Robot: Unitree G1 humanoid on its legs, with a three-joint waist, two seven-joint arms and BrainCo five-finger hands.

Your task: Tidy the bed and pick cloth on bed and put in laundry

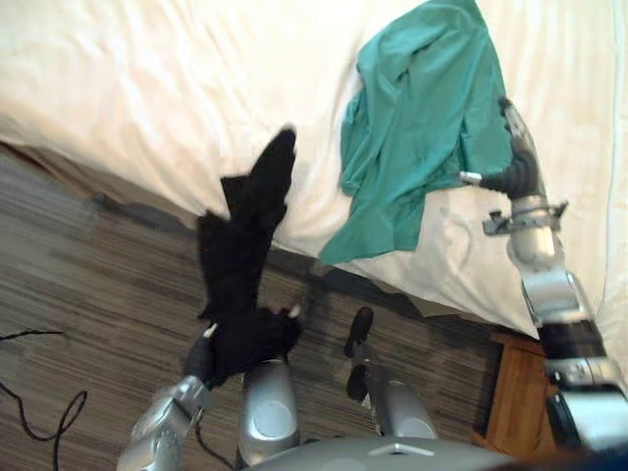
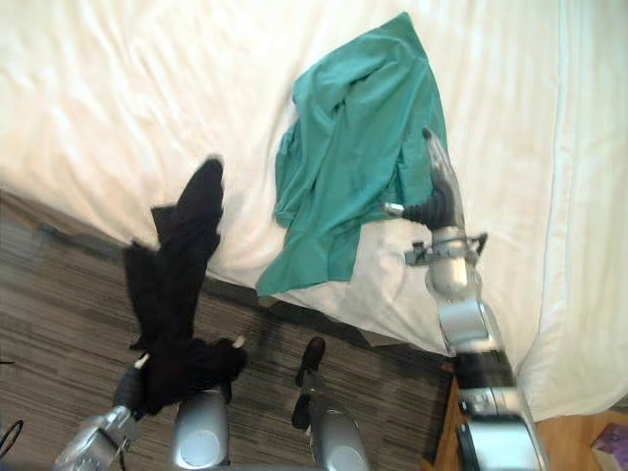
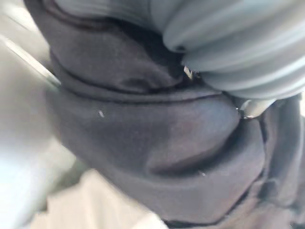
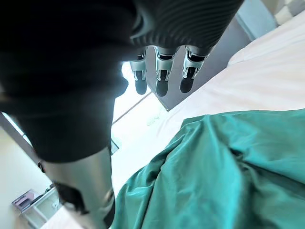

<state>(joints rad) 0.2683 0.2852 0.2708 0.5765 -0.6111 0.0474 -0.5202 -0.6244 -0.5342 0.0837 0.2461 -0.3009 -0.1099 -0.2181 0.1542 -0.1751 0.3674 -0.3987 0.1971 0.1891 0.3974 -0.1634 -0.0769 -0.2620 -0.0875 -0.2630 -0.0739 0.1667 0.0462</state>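
We see a big bed (image 1: 147, 88) with a white sheet, and it fills the far part of what we look at. Below the bed is the floor (image 1: 88, 285), grey-brown with thin stripes. A green cloth (image 1: 422, 108) lies crumpled on the bed, close to the bed's near edge, and one corner of it hangs down over that edge. A black cloth (image 1: 245, 255) is not lying flat. It is up in the air beside the bed, with one end showing in front of the white sheet and the rest over the floor. Its low end is bunched in a thick lump. By the bed, on our right side, stands a brown wooden thing (image 1: 515, 392). Our right hand (image 2: 444, 191) is over the bed at the right edge of the green cloth. Its fingers (image 4: 162, 81) are straight and apart from the thumb, and it holds nothing. Our left hand (image 3: 238, 52) is down low over the floor, and the black lump is in its grasp. That hand is closed.
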